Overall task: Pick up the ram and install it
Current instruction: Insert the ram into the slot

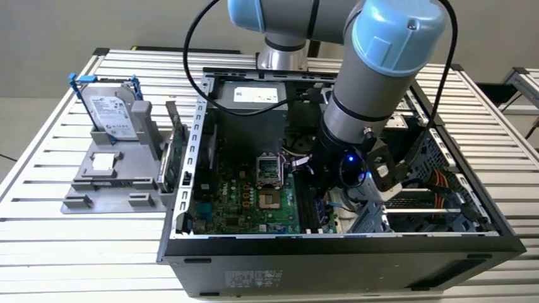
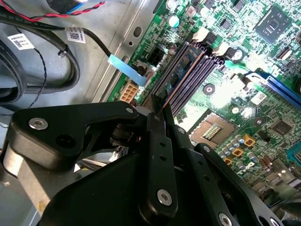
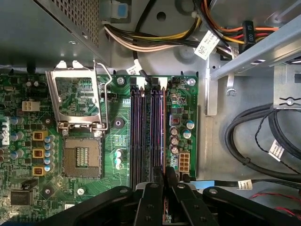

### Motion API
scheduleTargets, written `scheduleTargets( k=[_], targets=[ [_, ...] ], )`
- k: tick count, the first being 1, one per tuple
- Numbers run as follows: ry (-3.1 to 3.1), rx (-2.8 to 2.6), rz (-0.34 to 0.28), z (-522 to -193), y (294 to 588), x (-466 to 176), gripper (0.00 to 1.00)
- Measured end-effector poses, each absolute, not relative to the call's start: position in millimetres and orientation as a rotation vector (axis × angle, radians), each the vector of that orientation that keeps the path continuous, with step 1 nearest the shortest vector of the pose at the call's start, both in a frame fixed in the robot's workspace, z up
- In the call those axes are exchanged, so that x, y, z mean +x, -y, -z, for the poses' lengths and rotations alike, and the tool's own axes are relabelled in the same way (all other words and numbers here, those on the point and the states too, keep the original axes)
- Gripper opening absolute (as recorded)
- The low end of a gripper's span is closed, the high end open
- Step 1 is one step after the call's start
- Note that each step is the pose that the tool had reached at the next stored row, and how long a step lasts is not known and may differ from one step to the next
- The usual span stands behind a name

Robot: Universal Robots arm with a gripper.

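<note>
So the claw [image 3: 164, 181] is down inside the open PC case [image 1: 337, 243], fingers pinched shut on the ram [image 2: 181, 77]. In both wrist views the stick sits edge-on in a memory slot [image 3: 153, 134] beside the CPU socket [image 3: 82, 157], probably held near the middle so it drops in lined up.

- A robotics lab or test workshop.
- Slatted metal table [image 1: 50, 189] bearing an opened computer case [image 1: 337, 252].
- Grey fixture [image 1: 110, 183] holding parts beside it.
- Robot arm [image 1: 370, 95] reaching into the case.
</note>
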State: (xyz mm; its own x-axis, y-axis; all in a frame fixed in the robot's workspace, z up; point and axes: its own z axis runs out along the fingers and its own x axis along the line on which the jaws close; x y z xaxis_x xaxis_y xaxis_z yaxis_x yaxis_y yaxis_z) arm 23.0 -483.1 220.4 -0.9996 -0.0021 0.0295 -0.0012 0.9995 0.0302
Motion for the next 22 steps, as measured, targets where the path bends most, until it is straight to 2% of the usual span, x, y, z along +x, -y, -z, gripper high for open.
scheduleTargets(
  k=[22],
  targets=[
    [3.112, -0.048, 0.048, -217.3, 482.9, 24.5, 0.00]
  ],
)
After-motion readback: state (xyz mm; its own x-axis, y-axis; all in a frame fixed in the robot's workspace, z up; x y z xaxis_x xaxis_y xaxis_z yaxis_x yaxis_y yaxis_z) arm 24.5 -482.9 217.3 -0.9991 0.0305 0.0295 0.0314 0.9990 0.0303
